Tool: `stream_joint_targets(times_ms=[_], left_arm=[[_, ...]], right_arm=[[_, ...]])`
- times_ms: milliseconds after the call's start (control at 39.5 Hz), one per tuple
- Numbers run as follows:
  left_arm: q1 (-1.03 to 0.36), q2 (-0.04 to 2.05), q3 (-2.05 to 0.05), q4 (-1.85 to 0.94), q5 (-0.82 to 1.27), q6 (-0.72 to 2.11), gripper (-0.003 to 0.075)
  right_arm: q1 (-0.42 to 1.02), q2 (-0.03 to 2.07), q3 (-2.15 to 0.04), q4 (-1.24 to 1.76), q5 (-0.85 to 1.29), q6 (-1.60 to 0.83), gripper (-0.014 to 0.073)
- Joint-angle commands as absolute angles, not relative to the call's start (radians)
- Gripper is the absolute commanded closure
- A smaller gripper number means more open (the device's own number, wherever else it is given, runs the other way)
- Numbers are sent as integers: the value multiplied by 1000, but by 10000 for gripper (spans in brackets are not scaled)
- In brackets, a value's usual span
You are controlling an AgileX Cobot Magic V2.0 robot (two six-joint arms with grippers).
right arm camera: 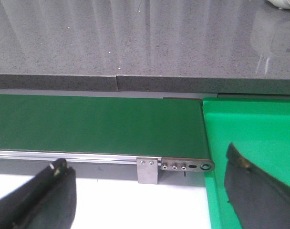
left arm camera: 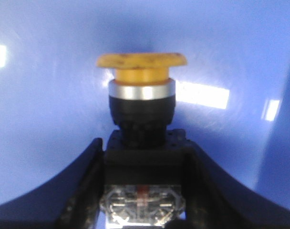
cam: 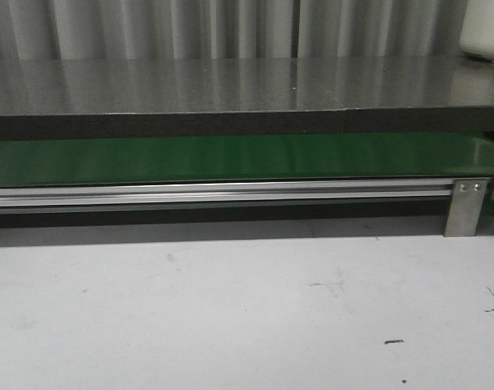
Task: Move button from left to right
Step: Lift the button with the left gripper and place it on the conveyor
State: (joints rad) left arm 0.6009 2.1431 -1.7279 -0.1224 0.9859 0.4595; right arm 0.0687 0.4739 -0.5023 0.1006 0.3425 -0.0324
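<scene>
Plainly, the button (left arm camera: pixel 141 109) is sitting between the fingers of the left gripper (left arm camera: pixel 142 191), and that is the relation the coming move is turning on. Its black body is lying wedged in the narrow gap between the two dark fingers (left arm camera: pixel 83 186), which are closing in on it from either side, while its long axis is running straight out from the gripper, with the silver collar and the yellow mushroom cap pointing away beyond the fingertips. Behind the cap a blue surface (left arm camera: pixel 49 71) is filling the left wrist view (whether the button is resting on it or hanging clear of it, I cannot tell).

The right gripper (right arm camera: pixel 145 191) is holding nothing: its fingers are standing wide apart, with the aluminium bracket (right arm camera: pixel 148 170) of the green conveyor belt (right arm camera: pixel 97 124) showing between them. Just beside that belt's end a green tray (right arm camera: pixel 250 129) is lying, and one right finger is hanging over it. Beyond the belt a grey speckled counter (right arm camera: pixel 135 43) is running across.

By count: one button, two grippers, one belt, one tray. The left arm is the nearer, already having the button in hand; from the front view neither arm nor button is showing, only the belt, its rail and the white tabletop (cam: pixel 231 309) before it.
</scene>
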Motion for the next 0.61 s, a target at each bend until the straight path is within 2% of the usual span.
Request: stream_joint_targets(times_ms=[0,278,582], left_arm=[[594,2029,-1807,-185,1011,442,583],[486,1903,-1820,-235,1120,380,584],[290,1892,-1783,-176,1132,305,584]], right_arm=[[70,485,-537,98,265,-37,-50],[70,485,-537,98,265,-37,-50],[70,485,-537,98,265,-37,-50]])
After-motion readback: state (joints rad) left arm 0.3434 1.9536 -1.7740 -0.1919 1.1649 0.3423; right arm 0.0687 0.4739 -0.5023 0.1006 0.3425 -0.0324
